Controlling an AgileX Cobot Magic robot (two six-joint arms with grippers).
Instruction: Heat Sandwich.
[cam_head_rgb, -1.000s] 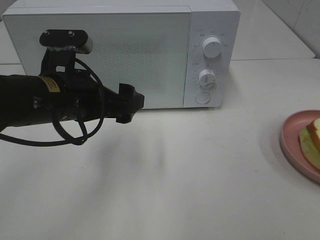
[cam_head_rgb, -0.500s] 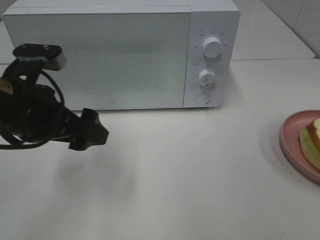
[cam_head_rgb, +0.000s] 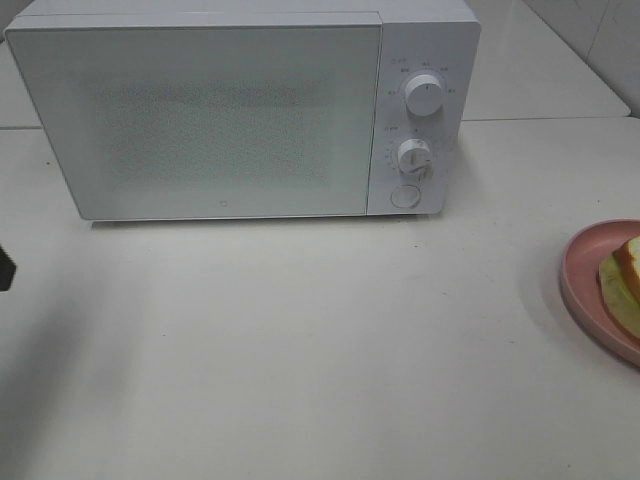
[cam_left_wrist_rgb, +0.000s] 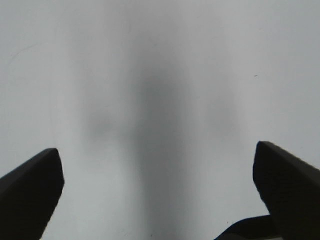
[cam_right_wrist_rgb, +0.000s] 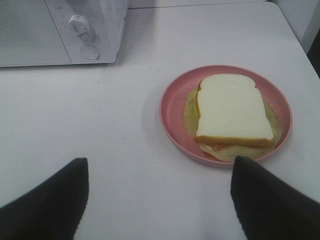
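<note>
The sandwich (cam_right_wrist_rgb: 231, 112), white bread with tan crusts and pale yellow-green filling, lies on a round pink plate (cam_right_wrist_rgb: 172, 107). In the high view only its edge (cam_head_rgb: 625, 275) shows, on the plate (cam_head_rgb: 575, 265) at the table's far right. The white microwave (cam_head_rgb: 230, 110) stands at the back with its door shut. My right gripper (cam_right_wrist_rgb: 160, 200) hovers short of the plate, open, with nothing between its fingers. My left gripper (cam_left_wrist_rgb: 160, 195) is open wide over bare white table. In the high view only a dark sliver of the left arm (cam_head_rgb: 4, 270) shows at the left edge.
The microwave's control panel carries two knobs (cam_head_rgb: 424, 95) (cam_head_rgb: 412, 155) and a round button (cam_head_rgb: 404, 196) on its right side. White tabletop (cam_head_rgb: 300, 350) stretches between the microwave and the front edge. A tiled wall corner shows at the top right.
The left arm, which was in front of the microwave door, has pulled back to the left and almost left the high view. The plate and sandwich have not moved.
</note>
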